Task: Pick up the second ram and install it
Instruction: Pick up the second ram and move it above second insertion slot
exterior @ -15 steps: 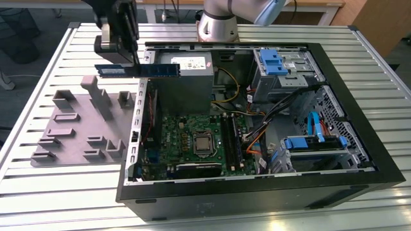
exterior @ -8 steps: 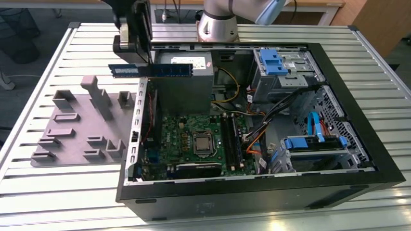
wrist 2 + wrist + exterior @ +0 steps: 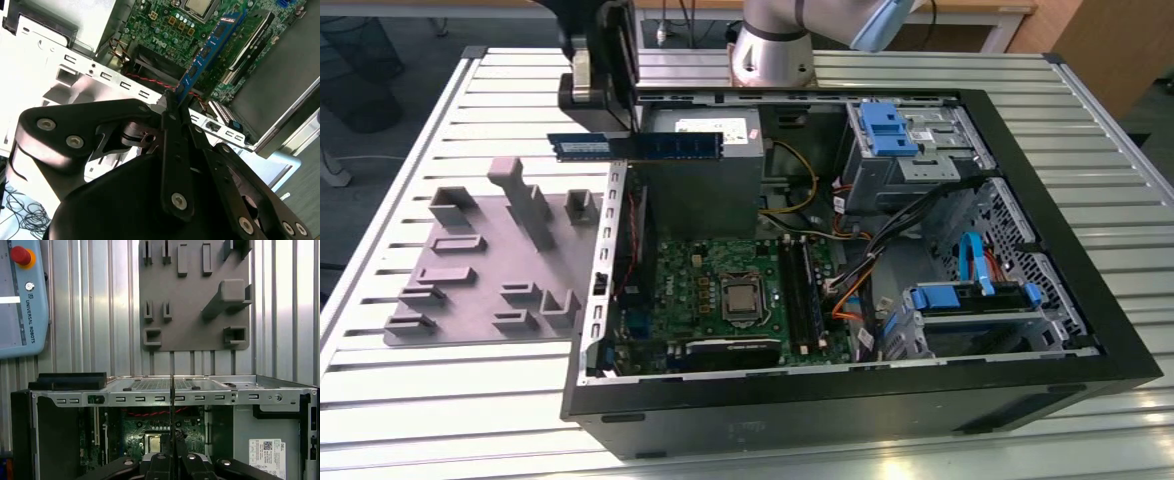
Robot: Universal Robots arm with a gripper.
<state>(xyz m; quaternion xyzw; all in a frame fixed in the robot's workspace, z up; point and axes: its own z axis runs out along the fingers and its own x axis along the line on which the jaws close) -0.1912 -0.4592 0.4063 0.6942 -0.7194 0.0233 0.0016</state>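
Black metal gripper (image 3: pixel 175 102) pinches thin, flat blue ram (image 3: pixel 207 50).

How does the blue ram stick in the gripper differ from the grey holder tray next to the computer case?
The second ram is blue, thin and flat; the holder tray is a broad grey slab with raised blocks. The second ram hangs in the air, clamped in the gripper above a wall of the computer case; the holder tray lies flat on the slatted table beside the case.

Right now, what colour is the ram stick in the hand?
Blue ram, clearest in the exterior view.
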